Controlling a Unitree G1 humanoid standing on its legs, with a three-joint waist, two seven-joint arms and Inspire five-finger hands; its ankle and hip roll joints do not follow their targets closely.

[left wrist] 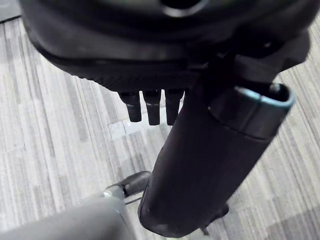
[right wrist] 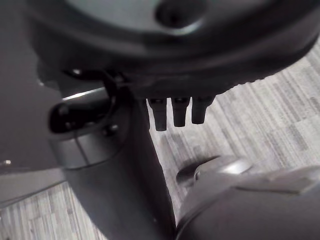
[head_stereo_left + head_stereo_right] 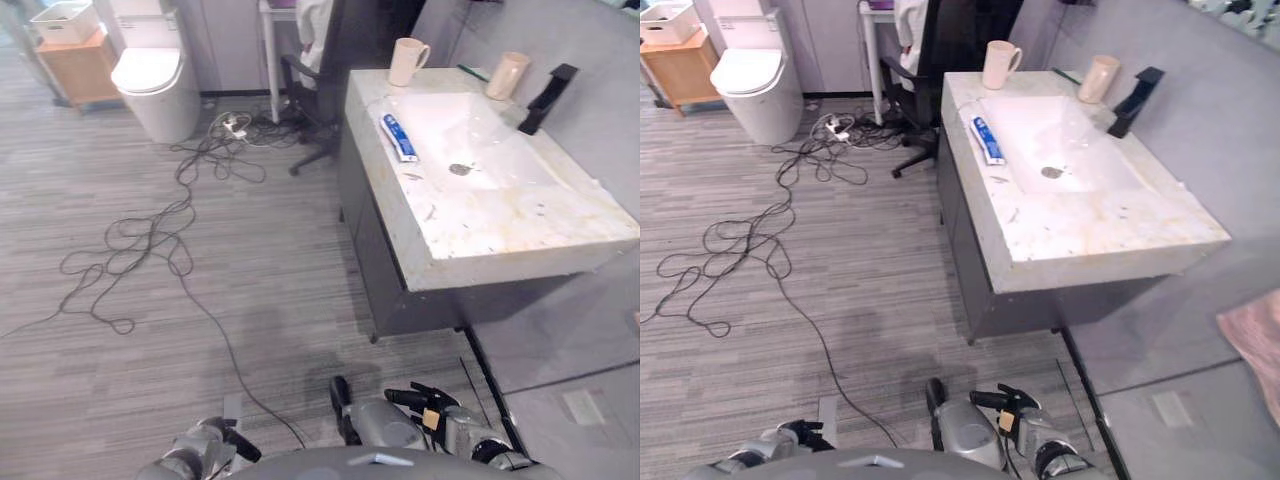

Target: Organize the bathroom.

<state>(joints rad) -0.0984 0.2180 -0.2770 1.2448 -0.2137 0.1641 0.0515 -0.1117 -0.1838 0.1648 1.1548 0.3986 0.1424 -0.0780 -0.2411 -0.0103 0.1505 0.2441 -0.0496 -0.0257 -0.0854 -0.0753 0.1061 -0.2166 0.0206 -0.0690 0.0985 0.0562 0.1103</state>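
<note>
In the left eye view, a pale marble-look vanity counter with a sunken white basin stands on a dark cabinet and serves as the landmark: a blue-and-white toothpaste tube lies flat on the counter's near-left rim beside the basin, a cream ceramic mug stands upright at the counter's far left corner, a second beige cup stands at the far edge, and a black angular faucet rises just beside that cup. Well away from the counter, across the grey striped floor, sit a white toilet and a small wooden cabinet carrying a white box; a black office chair stands close behind the counter's far left corner. The left hand and right hand hang low, near the floor and well short of the counter. The right eye view adds a pink cloth at the frame edge, off the counter's near-right corner. In the left wrist view, that hand's dark fingertips point straight down over the floor, relaxed and holding nothing. The right wrist view shows the same of its own fingertips: straight, loose, empty.
</note>
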